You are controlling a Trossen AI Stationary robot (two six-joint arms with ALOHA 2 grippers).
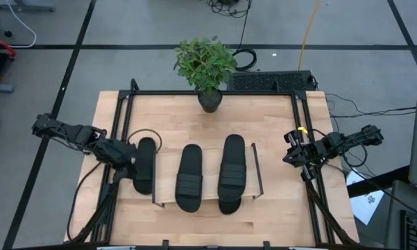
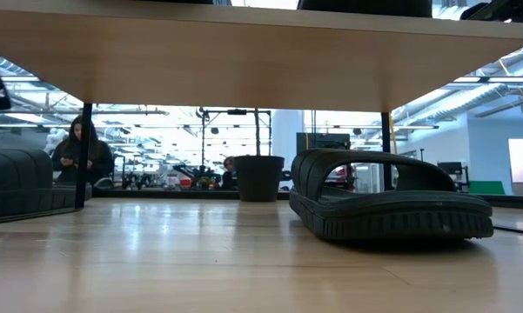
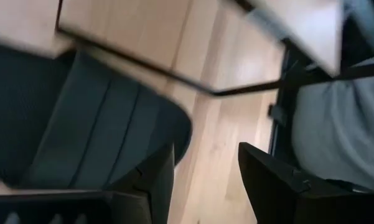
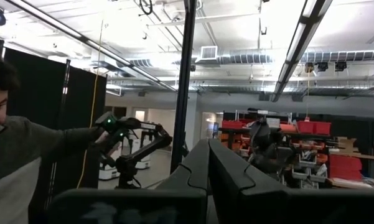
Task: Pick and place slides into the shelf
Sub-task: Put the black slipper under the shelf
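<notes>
High view: left gripper at leftmost slide beside shelf, grip unclear; right gripper clenched at desk edge.

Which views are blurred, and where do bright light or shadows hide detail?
Left wrist view: motion blur smears the slide and the background. Low view: the shelf board shades the near slide; bright room behind. Right wrist view: ceiling lights glare. High view: sharp, evenly lit.

Left wrist view blurred; slide cropped.
</notes>
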